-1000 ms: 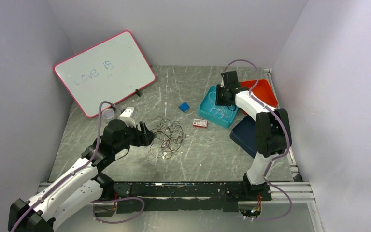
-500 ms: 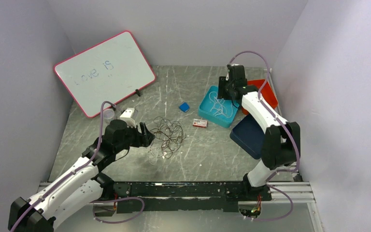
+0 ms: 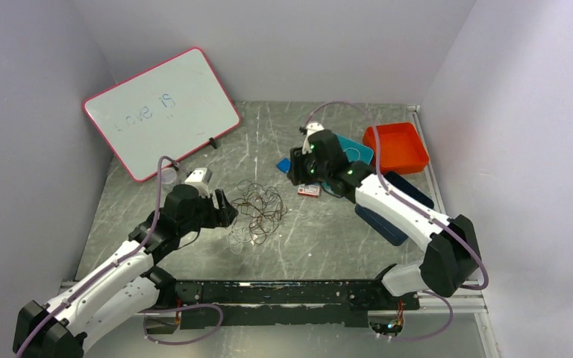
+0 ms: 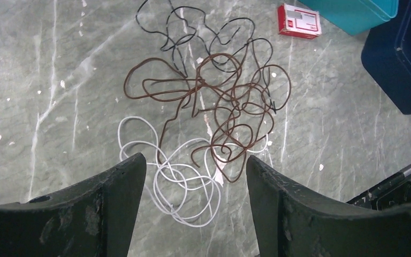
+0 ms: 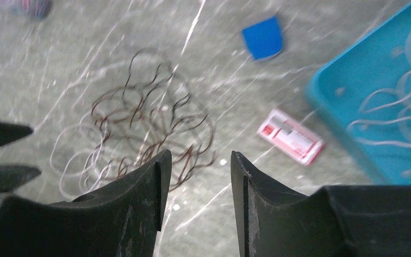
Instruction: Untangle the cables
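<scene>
Grey table [image 3: 321,239] holds cables [image 4: 214,107]; left fingers [image 4: 112,203] wide, blurred right fingers [image 5: 139,214] seemingly parted.

A robot test cell in a lab; plain lilac wall panels [image 3: 268,45] box in a scuffed grey marble-look tabletop [image 3: 321,231]; two white robot arms [image 3: 403,212] stand on a black mounting bar [image 3: 291,292] at the near edge, lilac hoses [image 3: 155,194] running along them; a pink-framed whiteboard [image 3: 160,112] leans at the back; an orange plastic bin [image 3: 397,147] sits at the right.

The right hand [image 5: 199,158] hangs open near the cables [image 5: 139,126].
</scene>
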{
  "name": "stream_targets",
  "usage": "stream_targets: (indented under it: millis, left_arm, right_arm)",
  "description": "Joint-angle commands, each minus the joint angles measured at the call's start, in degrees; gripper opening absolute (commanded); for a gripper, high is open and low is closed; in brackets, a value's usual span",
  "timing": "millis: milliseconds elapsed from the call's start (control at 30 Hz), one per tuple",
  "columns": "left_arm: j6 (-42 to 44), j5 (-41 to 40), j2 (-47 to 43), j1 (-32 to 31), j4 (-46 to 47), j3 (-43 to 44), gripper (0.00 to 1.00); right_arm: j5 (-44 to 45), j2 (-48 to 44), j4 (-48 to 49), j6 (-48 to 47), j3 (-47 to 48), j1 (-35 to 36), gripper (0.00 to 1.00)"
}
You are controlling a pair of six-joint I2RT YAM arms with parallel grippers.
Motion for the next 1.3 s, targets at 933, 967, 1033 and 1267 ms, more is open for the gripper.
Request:
stream_targets:
  millis: [933, 967, 1033, 1267]
  left_arm:
    - [-21.82, -4.98, 4.09, -0.29, -1.58, -5.10, 0.43]
    - [-21.73, -5.09, 4.11, -0.23, -1.82, -4.87, 0.40]
    - [-21.63, -5.04, 4.15, -0.28, -1.81, -4.88, 0.32]
    - [-21.37, -4.72, 4.72, -0.26, -1.10, -5.04, 0.14]
  right_arm:
    - [7.87, -8.82, 5.37, 9.89, -12.30, 10.46, 0.47]
    - [8.09, -8.89, 5.66, 9.99, -12.56, 10.47, 0.47]
    - [8.19, -9.12, 6.03, 9.81, -12.78, 10.46, 0.47]
    - [9.27, -10.23, 6.46, 9.46, -12.95, 10.42, 0.48]
